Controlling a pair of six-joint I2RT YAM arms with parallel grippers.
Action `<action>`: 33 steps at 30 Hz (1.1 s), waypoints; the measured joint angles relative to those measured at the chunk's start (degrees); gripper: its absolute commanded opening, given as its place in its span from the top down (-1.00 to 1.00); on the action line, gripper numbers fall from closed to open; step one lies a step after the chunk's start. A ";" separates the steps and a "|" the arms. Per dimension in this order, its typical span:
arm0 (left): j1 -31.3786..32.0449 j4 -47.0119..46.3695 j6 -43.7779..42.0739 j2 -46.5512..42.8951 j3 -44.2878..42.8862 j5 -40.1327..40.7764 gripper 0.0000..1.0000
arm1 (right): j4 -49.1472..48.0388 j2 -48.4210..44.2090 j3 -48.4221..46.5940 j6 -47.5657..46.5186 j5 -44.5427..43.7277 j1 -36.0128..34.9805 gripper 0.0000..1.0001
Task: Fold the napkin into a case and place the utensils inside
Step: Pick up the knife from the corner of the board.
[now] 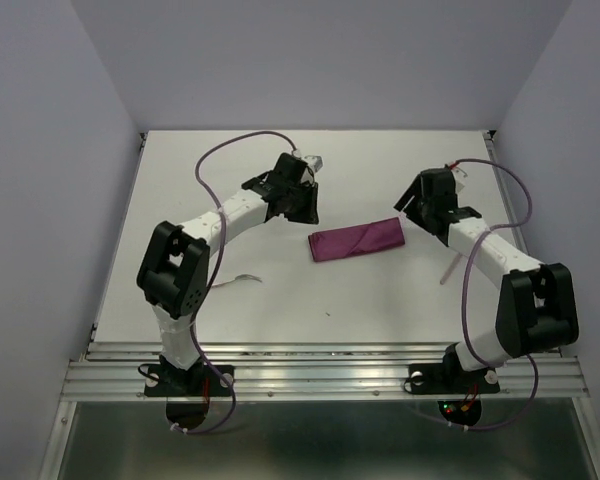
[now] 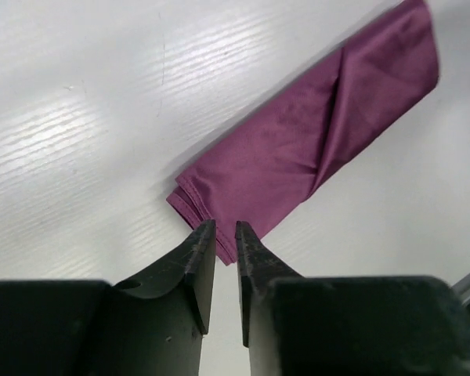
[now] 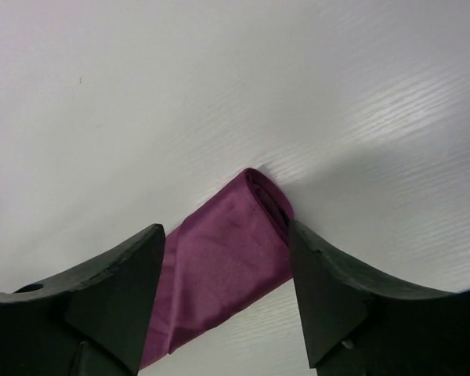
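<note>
- The napkin [image 2: 313,149] lies flat near the middle of the worktop [image 1: 280,330], folded into a narrow strip that I take to be the case, with layered edges showing at its near corner.
- My left tool [image 2: 225,231] has its tips only narrowly apart, right at that corner. I see no cloth pinched between them.
- My right tool [image 3: 225,231] is spread wide, with the other end of the strip lying between its fingers in the wrist view and nothing clamped.
- Neither tool holds the fold down, so the soft cloth could relax and the layers creep open.
- If my left tips catch an edge as I pull away, they could peel a layer back and undo the case.
- The utensils are both outside it and well apart from it: one [image 1: 246,280] lies near my left arm, the other [image 1: 447,270] near my right forearm.
- Both lie flat and thin on the worktop, so a pinch could slip off or skid them away.
- I cannot tell which end of the case is open, so aiming at the wrong end would simply push the strip along.
- Sliding a utensil in with nothing pinning the cloth would likely bunch or drag it.
</note>
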State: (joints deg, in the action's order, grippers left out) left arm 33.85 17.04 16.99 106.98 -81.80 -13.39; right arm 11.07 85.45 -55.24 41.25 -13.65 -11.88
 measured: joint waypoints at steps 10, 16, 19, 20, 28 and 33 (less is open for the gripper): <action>-3.69 0.46 2.01 -9.42 7.10 4.35 0.20 | 6.56 -3.52 6.86 -1.97 -0.85 20.35 -0.59; -8.15 2.40 3.87 -11.02 14.34 5.84 0.20 | 9.49 1.09 9.31 -2.05 1.46 22.29 -0.36; -10.54 3.19 3.98 -12.04 15.80 6.08 0.20 | 8.74 3.67 7.96 -2.78 2.14 22.27 -0.13; -10.97 3.06 3.98 -12.13 15.80 6.10 0.20 | 8.57 4.07 7.67 -3.04 2.27 22.32 -0.05; -10.80 2.60 3.91 -11.91 15.50 4.48 0.21 | 6.32 6.69 5.99 -5.27 3.93 22.40 0.92; -10.80 2.58 3.76 -10.47 13.60 4.35 0.21 | 6.80 7.13 5.05 -7.76 4.50 21.97 0.99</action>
State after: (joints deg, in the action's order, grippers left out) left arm 23.05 19.62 20.75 96.51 -68.20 -9.04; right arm 17.87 92.58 -50.19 33.50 -9.15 10.09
